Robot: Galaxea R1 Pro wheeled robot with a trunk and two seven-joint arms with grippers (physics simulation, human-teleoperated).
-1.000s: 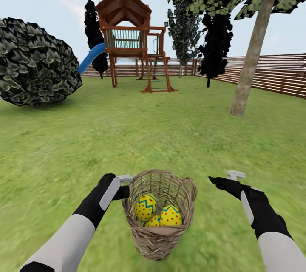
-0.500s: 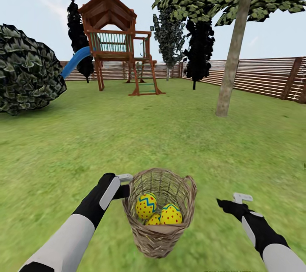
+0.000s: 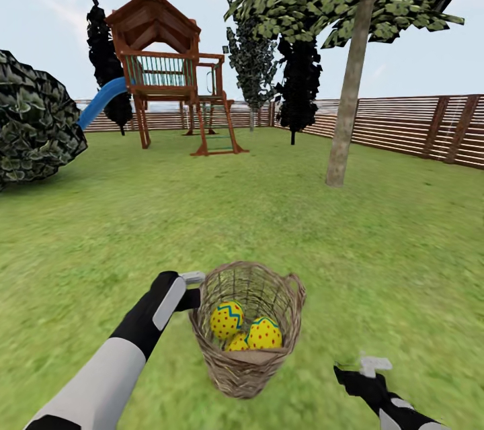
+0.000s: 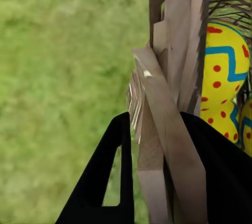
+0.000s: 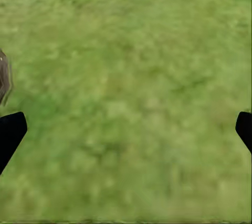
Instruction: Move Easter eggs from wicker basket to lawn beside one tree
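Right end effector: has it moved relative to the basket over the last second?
Yes. The right end effector has dropped lower and drawn back toward the robot, from level with the basket rim to beside its base.

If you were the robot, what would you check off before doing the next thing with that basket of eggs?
1. Left hand clamped on the rim of the small brown woven wicker basket: ok, the left wrist view shows a finger on each side of the rim.
2. Yellow red-dotted Easter eggs inside the basket: ok, three show.
3. Basket upright: ok, only slightly tilted.
4. Right hand free: ok, open, nothing between its fingers.
5. Thick pale grey-brown tree trunk in sight ahead: ok, but far off across the green grass lawn.
6. Grip firm enough for carrying: cannot tell.
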